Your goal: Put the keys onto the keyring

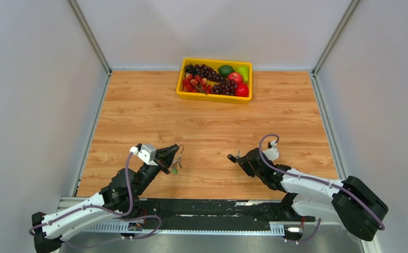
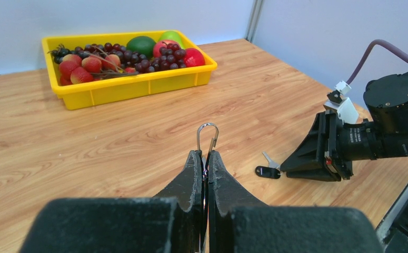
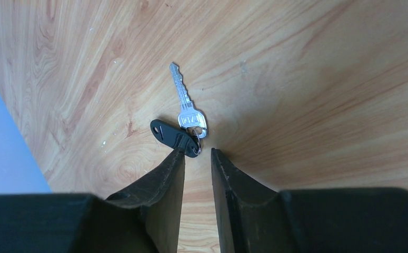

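Left gripper [image 2: 205,158] pinches the keyring [image 2: 207,132] (a silver wire loop). Right gripper [image 3: 197,154], jaws narrowly parted, touches a black-tagged key [image 3: 183,97] lying on the table [image 3: 307,79].

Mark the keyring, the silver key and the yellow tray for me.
keyring [image 2: 207,124], left wrist view, top bend of the wire loop.
silver key [image 3: 191,119], right wrist view, its flat head.
yellow tray [image 1: 212,97], top view, near wall.
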`<act>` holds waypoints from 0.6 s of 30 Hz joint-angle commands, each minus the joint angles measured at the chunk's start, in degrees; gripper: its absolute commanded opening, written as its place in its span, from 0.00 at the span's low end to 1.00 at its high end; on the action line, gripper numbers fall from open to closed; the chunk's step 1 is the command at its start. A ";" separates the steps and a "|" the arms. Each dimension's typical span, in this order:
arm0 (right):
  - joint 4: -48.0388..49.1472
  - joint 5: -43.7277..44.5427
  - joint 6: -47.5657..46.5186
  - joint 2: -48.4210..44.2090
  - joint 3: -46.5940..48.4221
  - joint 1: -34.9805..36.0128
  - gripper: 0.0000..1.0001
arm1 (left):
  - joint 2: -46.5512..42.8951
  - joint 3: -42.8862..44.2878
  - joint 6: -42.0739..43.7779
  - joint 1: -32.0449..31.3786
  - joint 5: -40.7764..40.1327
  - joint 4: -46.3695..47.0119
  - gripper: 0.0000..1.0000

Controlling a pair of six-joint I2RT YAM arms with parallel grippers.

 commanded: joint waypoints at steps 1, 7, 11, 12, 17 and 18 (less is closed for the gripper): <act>2.31 1.48 1.18 0.91 -0.47 -0.26 0.31 | -0.20 1.73 -0.36 0.17 0.22 3.04 0.00; 2.83 1.75 1.35 1.81 -0.57 -0.28 0.28 | -0.38 1.66 -0.28 0.13 0.07 2.89 0.00; 2.83 1.75 1.52 2.35 -0.57 -0.50 0.26 | -0.45 1.70 -0.27 0.12 -0.05 2.86 0.00; 2.78 1.69 1.51 2.52 -0.55 -0.53 0.25 | -0.44 1.68 -0.27 0.16 -0.03 2.86 0.00; 5.07 1.78 1.51 3.22 -0.65 -0.96 0.22 | -0.48 1.65 -0.27 0.13 -0.03 2.86 0.00; 5.18 1.79 1.41 3.39 -0.64 -1.05 0.21 | -0.49 1.69 -0.27 0.17 -0.07 2.86 0.00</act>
